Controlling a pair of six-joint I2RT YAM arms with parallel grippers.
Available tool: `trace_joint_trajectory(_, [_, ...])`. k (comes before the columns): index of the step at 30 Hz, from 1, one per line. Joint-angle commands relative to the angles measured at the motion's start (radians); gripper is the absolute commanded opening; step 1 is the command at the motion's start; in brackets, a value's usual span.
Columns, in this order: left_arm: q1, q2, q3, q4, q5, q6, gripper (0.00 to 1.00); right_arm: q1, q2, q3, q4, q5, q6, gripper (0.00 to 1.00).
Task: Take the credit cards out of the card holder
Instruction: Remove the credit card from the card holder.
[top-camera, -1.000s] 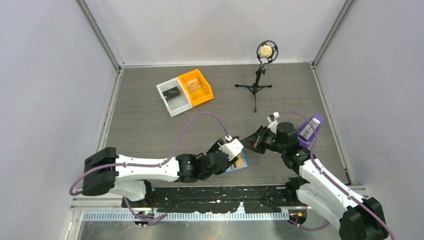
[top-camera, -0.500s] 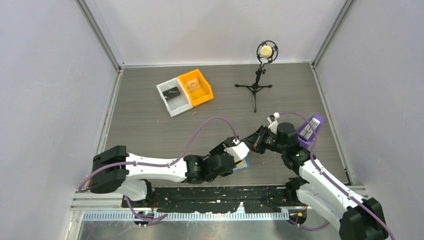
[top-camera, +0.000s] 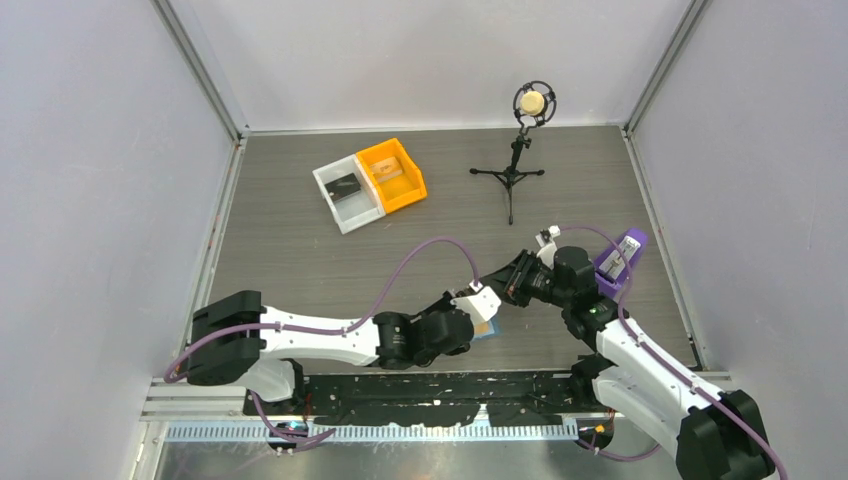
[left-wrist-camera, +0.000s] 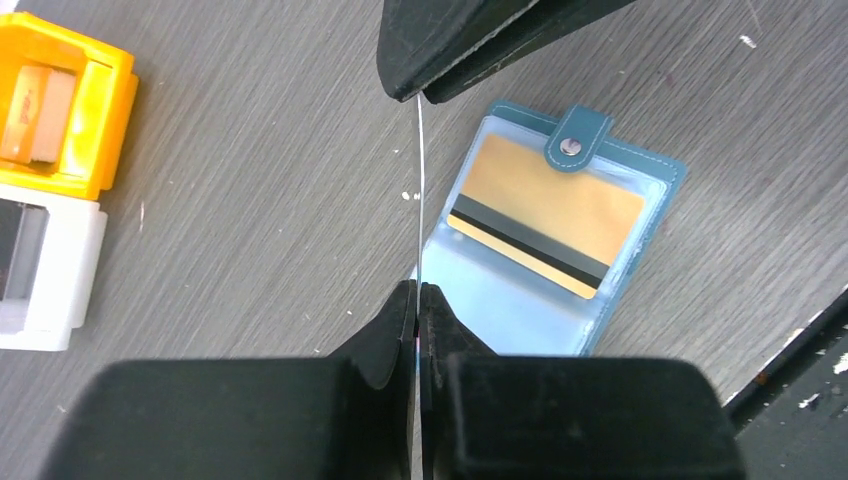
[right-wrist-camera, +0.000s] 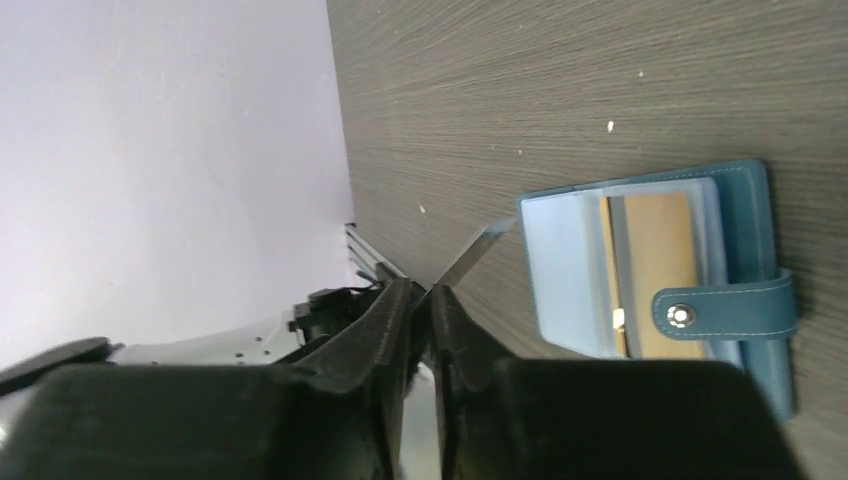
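Observation:
The light-blue card holder (left-wrist-camera: 520, 300) lies open on the table, a gold card (left-wrist-camera: 545, 205) with a black stripe under its clear sleeve. In the right wrist view the card holder (right-wrist-camera: 745, 200) and the gold card (right-wrist-camera: 655, 240) sit to the right of my jaws. A thin card (left-wrist-camera: 419, 190), seen edge-on, spans between both grippers just left of the holder. My left gripper (left-wrist-camera: 418, 290) is shut on its near end. My right gripper (right-wrist-camera: 425, 290) stands around the far end of the thin card (right-wrist-camera: 475, 255), its jaws a narrow gap apart. From above, both grippers meet over the holder (top-camera: 487, 331).
An orange bin (top-camera: 392, 173) and a white bin (top-camera: 345, 198) with a dark flat item stand at the back left. A microphone stand (top-camera: 515, 165) is at the back, a purple stand (top-camera: 620, 258) at the right. The table's front rail (left-wrist-camera: 800, 350) runs close by the holder.
My left arm has reached further right and its jaws have closed on the thin card. The right jaws, shut on it before, have parted slightly.

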Motion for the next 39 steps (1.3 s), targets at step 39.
trace_joint_trajectory(39, [0.327,-0.396,-0.143,-0.088,1.114,-0.484,0.0,0.014,-0.098,0.062,0.347,-0.577,-0.465,0.41])
